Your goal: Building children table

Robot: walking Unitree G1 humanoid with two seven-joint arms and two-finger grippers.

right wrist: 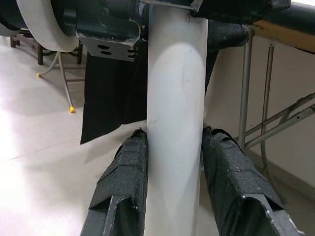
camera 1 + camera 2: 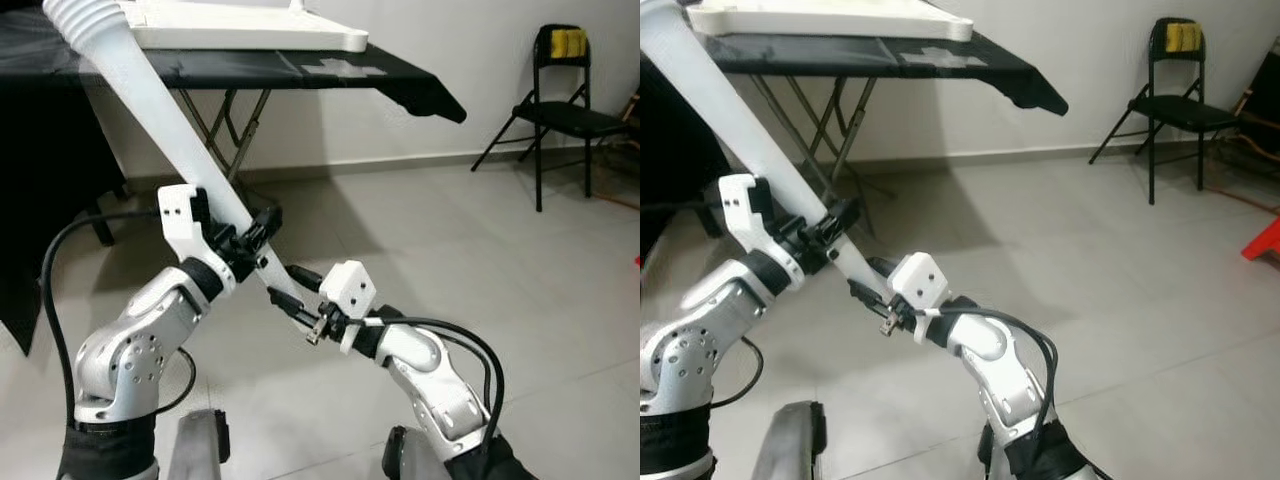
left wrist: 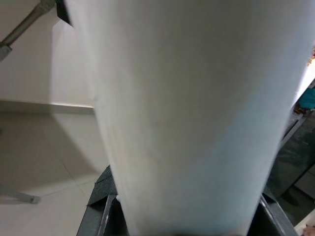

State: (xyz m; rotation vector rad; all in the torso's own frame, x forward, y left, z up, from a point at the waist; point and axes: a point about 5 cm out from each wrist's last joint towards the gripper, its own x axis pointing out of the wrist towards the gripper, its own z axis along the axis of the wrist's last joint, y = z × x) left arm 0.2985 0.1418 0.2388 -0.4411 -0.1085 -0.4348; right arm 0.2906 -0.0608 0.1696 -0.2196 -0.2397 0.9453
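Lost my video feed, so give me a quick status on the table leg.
Left gripper and right gripper both shut on white table leg. Leg tilted, ribbed end up by tabletop. Nothing blocking.

A long white table leg [image 2: 150, 95] slants across the left of the frame, from the upper left corner down to the centre, and both grippers close around its lower end — the left gripper [image 2: 245, 240] higher, the right gripper [image 2: 290, 295] just below. Above, along the top edge, a black-draped folding table [image 2: 400, 80] overhangs, its crossed metal legs [image 2: 225, 125] blocking the upper left. A black folding chair [image 2: 560, 110] stands in the upper right. Between them — centre and right — open tiled floor [image 2: 470, 270] leaves free passage.
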